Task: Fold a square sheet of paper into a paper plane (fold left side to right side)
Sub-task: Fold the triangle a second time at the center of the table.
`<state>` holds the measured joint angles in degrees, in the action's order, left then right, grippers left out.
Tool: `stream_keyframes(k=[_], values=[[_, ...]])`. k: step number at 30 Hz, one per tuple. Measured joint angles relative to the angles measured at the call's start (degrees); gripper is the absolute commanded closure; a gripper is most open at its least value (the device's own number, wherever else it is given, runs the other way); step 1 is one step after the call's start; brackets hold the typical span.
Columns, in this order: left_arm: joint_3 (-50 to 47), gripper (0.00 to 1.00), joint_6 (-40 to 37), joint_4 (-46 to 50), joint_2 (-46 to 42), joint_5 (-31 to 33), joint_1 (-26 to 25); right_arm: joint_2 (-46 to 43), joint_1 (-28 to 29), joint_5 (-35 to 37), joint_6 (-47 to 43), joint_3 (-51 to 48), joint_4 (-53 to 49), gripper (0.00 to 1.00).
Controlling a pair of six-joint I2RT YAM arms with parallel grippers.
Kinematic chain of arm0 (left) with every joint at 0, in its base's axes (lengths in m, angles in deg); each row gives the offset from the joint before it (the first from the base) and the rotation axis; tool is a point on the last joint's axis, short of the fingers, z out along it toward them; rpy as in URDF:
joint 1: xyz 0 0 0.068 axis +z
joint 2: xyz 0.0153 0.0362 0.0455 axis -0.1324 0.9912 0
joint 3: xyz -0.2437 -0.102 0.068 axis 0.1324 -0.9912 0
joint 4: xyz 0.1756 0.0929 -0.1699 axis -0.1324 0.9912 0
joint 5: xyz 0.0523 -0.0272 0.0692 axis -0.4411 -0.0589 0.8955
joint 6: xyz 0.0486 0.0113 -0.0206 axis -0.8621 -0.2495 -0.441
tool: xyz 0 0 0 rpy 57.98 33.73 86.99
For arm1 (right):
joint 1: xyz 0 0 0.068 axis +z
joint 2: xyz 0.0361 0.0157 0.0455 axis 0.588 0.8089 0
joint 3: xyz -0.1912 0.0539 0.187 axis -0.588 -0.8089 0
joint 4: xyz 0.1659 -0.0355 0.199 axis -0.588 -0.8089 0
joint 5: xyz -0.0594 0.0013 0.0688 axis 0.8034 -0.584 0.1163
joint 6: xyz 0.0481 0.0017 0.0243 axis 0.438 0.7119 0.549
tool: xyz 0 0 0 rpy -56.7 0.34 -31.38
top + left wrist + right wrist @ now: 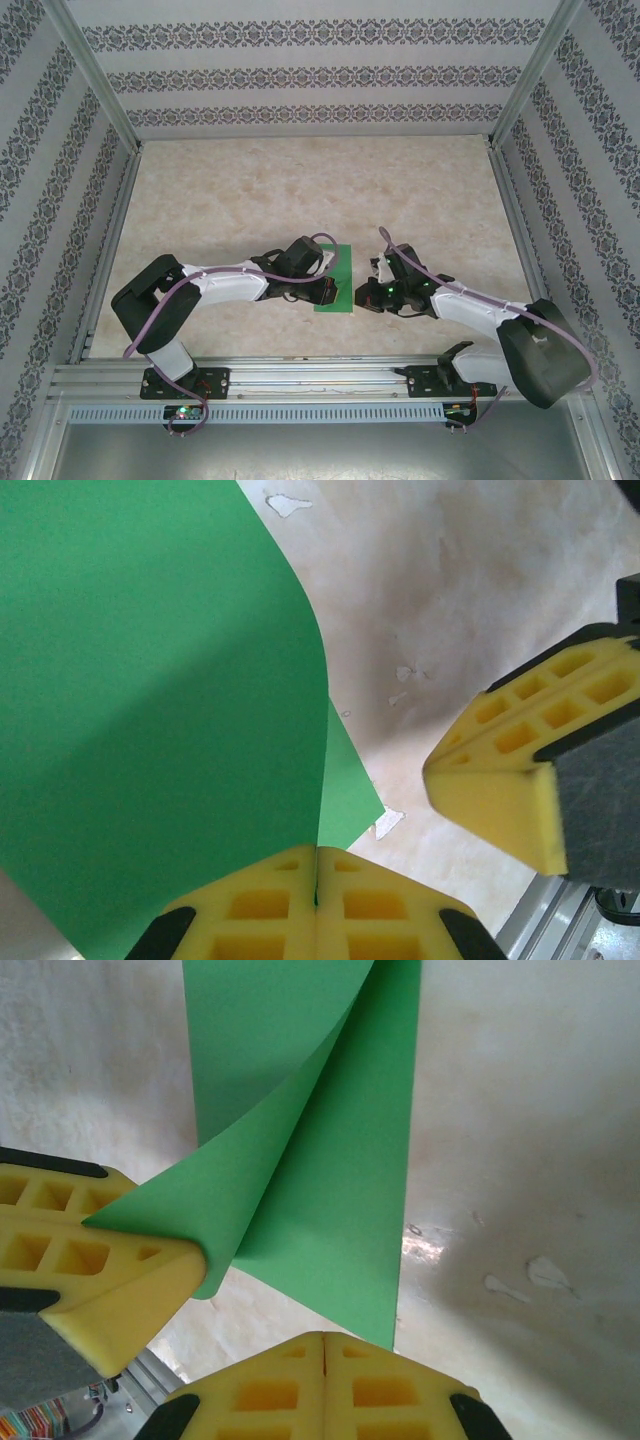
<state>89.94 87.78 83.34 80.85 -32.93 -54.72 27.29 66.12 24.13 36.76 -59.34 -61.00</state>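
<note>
The square sheet of paper [338,272] is bright green and lies on the table between my two grippers. Its left part is lifted and curls over toward the right [160,700]. My left gripper [316,865] is shut on the edge of that raised flap; a thin green line shows between its yellow pads. In the right wrist view the flap [270,1130] arches over the flat lower layer into the left gripper's fingers [110,1270]. My right gripper [325,1345] is shut, its tips at the lower layer's near corner, nothing visible between them. From above, the left gripper [325,290] and right gripper [368,292] stand close together.
The beige marbled tabletop [300,190] has small white scuffs [388,823]. Patterned walls [300,75] and metal posts enclose the back and sides. An aluminium rail [320,378] runs along the near edge by the arm bases.
</note>
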Motion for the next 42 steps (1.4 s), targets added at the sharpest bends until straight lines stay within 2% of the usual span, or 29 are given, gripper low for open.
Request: stream_keyframes(k=[14, 42], values=[[0.0, 1.00, 0.5, 0.0, 0.1, 0.0, 0.5, 7.6, 2.4, 1.2, 1.4, 0.2, 3.8, 1.00], [2.4, 1.00, -2.4, 3.4, 2.8, -3.2, 5.4, 9.6, 2.4, 1.7, -2.1, 3.6, -0.8, 1.00]])
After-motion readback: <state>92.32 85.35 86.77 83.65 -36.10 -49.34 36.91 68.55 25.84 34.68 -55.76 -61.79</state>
